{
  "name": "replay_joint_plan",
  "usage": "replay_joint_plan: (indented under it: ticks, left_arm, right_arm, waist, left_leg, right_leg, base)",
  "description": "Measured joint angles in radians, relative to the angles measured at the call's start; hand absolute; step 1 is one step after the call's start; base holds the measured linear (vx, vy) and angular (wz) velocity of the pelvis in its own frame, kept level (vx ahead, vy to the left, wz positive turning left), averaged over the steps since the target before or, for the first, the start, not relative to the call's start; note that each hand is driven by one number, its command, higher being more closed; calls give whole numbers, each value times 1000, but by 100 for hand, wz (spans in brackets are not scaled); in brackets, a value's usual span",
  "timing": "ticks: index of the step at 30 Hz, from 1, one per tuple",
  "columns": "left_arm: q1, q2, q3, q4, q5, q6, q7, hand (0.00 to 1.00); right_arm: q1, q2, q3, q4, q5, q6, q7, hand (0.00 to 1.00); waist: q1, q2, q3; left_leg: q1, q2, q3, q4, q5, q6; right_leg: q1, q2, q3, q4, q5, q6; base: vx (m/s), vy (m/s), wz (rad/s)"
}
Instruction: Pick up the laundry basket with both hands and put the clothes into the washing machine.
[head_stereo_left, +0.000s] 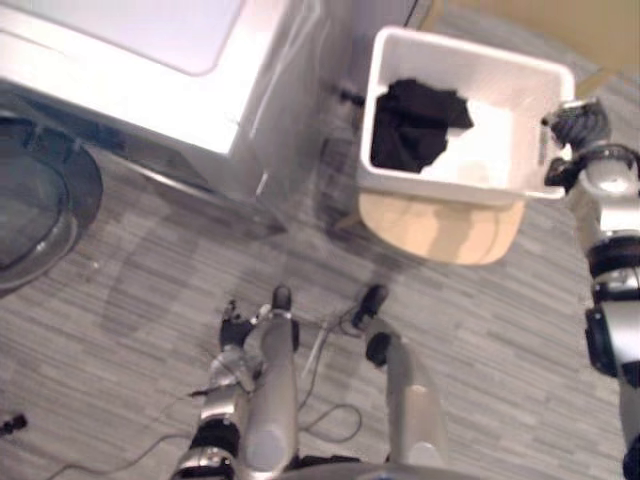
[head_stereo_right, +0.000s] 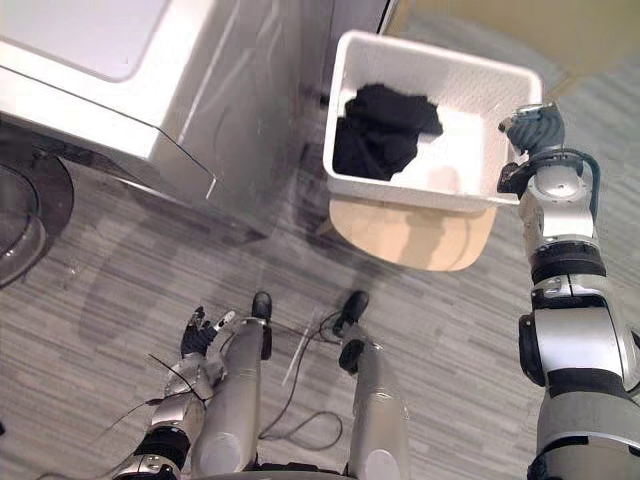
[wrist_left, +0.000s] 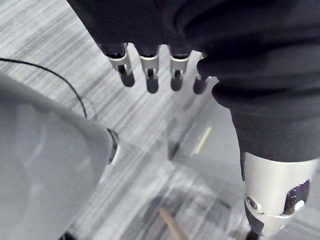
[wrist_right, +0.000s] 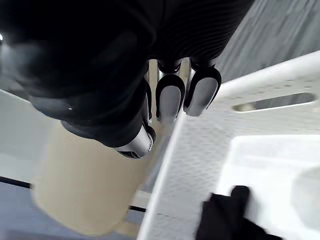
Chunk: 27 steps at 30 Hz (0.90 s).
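A white laundry basket (head_stereo_left: 450, 190) stands on a wooden chair (head_stereo_left: 440, 232) at the upper right. Black clothes (head_stereo_left: 415, 125) lie bunched in its left half. My right hand (head_stereo_left: 578, 122) is at the basket's right rim. In the right wrist view its fingers (wrist_right: 170, 97) are curled closed just outside the rim (wrist_right: 260, 80), beside the handle slot, and grip nothing. My left hand (head_stereo_left: 235, 330) hangs low over the floor, far from the basket. Its fingers (wrist_left: 150, 70) are straight and hold nothing.
The washing machine (head_stereo_left: 150, 80) fills the upper left, and its round glass door (head_stereo_left: 35, 210) is swung open at the far left. Grey plank floor lies between the machine and the chair.
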Motion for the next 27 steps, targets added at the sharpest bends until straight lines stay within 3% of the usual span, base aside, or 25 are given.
replay_joint_plan:
  ticks: [4, 8, 9, 12, 14, 18, 23, 27]
  left_arm:
    - [27, 1, -35, 10, 31, 9, -22, 0]
    - [67, 6, -34, 81, 47, 30, -45, 0]
    - [76, 7, -34, 102, 60, 32, -54, 0]
    - [106, 5, -34, 136, 80, 39, -63, 0]
    - [105, 6, -33, 156, 88, 44, -64, 0]
    - [120, 7, -34, 167, 126, 48, -67, 0]
    - [120, 23, -44, 184, 176, 47, -66, 0]
    - [106, 41, -68, 176, 205, 46, -60, 0]
  right_arm:
    - [63, 10, -51, -89, 34, -16, 0, 100]
    - [163, 74, -107, -172, 33, -22, -1, 100]
    - [190, 90, -107, -204, 32, -22, -1, 0]
    - [241, 137, -112, -287, 18, -23, -1, 0]
    - [265, 153, -117, -318, -25, -24, -1, 0]
    - [278, 152, -83, -329, -226, -24, 5, 0]
    - [254, 147, 84, -288, -463, -25, 18, 0]
    - [120, 148, 219, -168, -639, -25, 20, 0]
  waist:
    - [-7, -9, -18]
    - [-31, -18, -110]
    - [-35, -20, -131]
    - [-50, -23, -194]
    - [-50, -23, -200]
    - [-52, -23, -227]
    - [-52, -23, -230]
    - [-43, -21, -228]
  left_leg:
    - [103, -10, 2, -56, 11, -7]
    - [195, -14, 10, -121, 21, -15]
    - [230, -15, 18, -152, 30, -14]
    - [288, -17, 37, -217, 47, -18]
    - [333, -16, 46, -250, 54, -21]
    - [362, -18, 63, -288, 67, -25]
    - [356, -22, 55, -306, 77, -27]
    - [266, -16, 30, -246, 77, -28]
  right_leg:
    - [78, -10, -5, 3, -23, 4]
    - [145, -11, -7, -14, -39, 11]
    - [170, -10, -5, -29, -39, 12]
    - [200, -5, 7, -56, -39, 13]
    - [227, -1, 14, -66, -41, 14]
    - [230, 3, 29, -69, -42, 15]
    - [227, 7, 23, -80, -41, 14]
    - [176, 13, 4, -85, -23, 6]
  base:
    - [27, -51, 12]
    - [80, -22, 3]
    - [105, -3, -6]
    - [86, -1, -11]
    - [71, -5, -10]
    - [35, -3, -10]
    - [-9, -3, 3]
    - [-26, -3, 11]
